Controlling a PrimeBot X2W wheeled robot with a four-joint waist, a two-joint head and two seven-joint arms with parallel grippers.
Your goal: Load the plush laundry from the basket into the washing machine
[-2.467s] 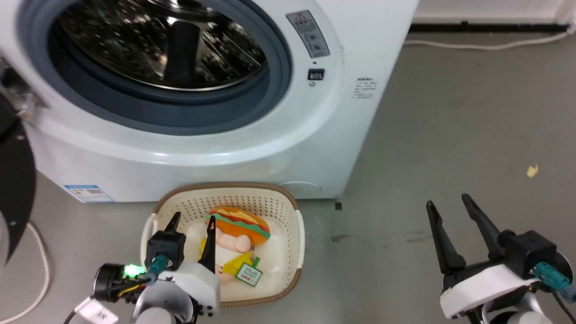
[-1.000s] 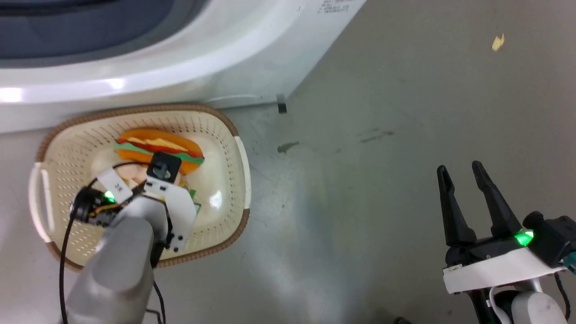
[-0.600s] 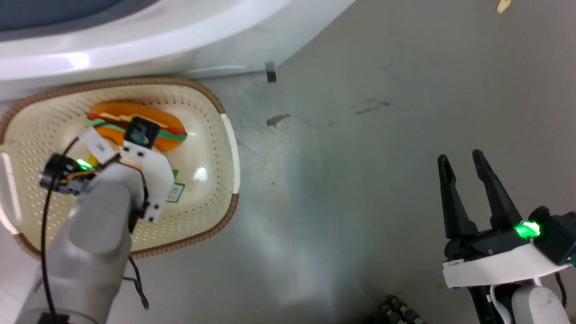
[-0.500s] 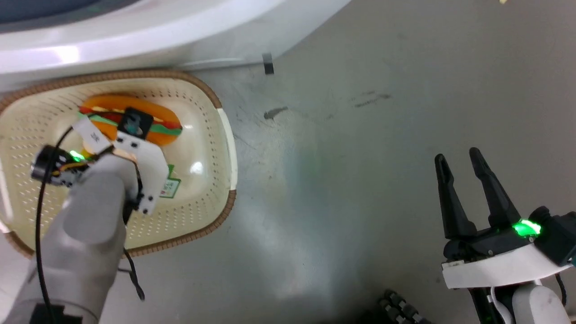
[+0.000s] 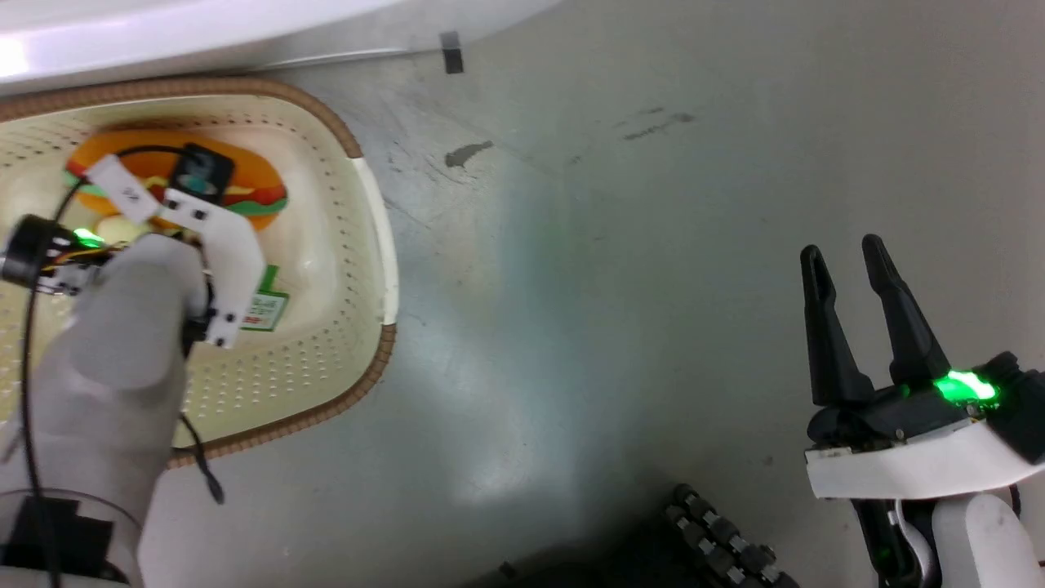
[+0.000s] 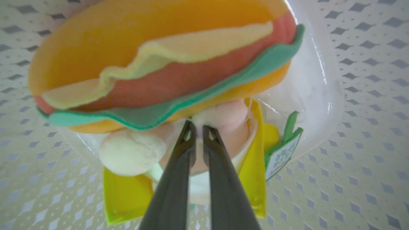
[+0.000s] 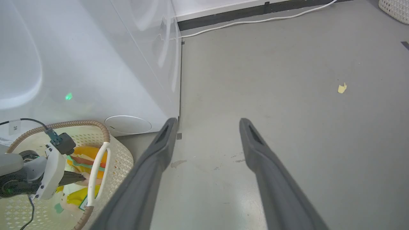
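**Left jaws nip plush laundry inside basket**

The left arm's jaws stand almost shut, their dark fingers [image 6: 174, 179] pinching a fold of pale plush just under the hot-dog-shaped part [image 6: 127, 41] of the plush laundry [image 6: 220, 118]. It lies in the basket [image 5: 371, 212] at the foot of the washing machine [image 7: 96, 64]. In the head view the pale left forearm [image 5: 114, 351] hides most of the toy, though its hang tag [image 5: 265, 309] peeps out, and the washer is cut off at the top edge. Far right, the right arm's jaws gape wide above the grey floor [image 5: 612, 286], holding nothing.
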